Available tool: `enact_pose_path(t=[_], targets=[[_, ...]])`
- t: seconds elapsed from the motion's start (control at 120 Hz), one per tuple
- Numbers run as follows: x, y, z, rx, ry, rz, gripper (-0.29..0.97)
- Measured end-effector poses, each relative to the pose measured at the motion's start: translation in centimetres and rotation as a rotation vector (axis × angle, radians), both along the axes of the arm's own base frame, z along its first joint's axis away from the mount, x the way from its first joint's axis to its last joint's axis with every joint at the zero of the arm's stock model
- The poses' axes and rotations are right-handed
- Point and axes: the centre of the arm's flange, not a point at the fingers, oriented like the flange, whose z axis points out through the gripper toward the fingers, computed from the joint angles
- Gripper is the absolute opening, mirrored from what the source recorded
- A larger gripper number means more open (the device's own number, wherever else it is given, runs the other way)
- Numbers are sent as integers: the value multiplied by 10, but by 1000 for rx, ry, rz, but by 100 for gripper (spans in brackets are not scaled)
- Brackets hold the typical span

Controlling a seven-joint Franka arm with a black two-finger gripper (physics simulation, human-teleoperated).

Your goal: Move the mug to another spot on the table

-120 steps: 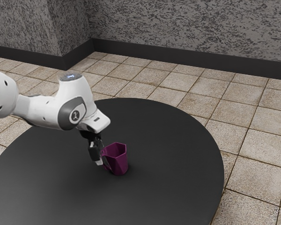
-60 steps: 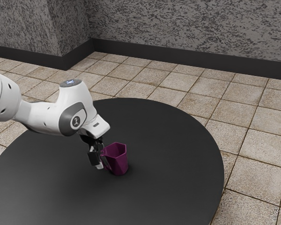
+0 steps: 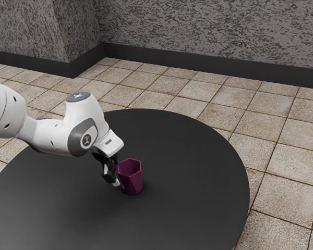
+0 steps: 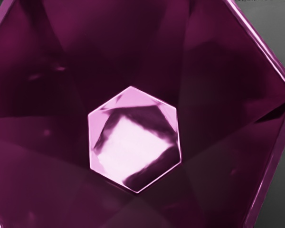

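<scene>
Mug (image 3: 131, 176), purple and faceted, stands upright on the round black surface (image 3: 198, 156), near its middle; the gripper (image 3: 111, 176) hangs at the mug's rim on the side toward the arm, touching or just beside it; whether it is closed on the wall I cannot tell; the wrist view looks straight down onto the pale hexagonal bottom (image 4: 133, 138); tiled floor (image 3: 281, 130) surrounds the surface.

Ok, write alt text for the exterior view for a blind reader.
A white robot arm reaches in from the exterior view's left, its black gripper down at the left side of a purple faceted mug. The mug stands upright on a round black table over a tiled floor.
</scene>
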Motion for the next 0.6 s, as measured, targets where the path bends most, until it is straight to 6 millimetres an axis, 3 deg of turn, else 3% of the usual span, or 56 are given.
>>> enact_pose_path(t=[0.375, 0.6], targets=[[4, -6, 10, -2, -48, -15, 14], [6, -14, 47, -16, -137, -30, 10]])
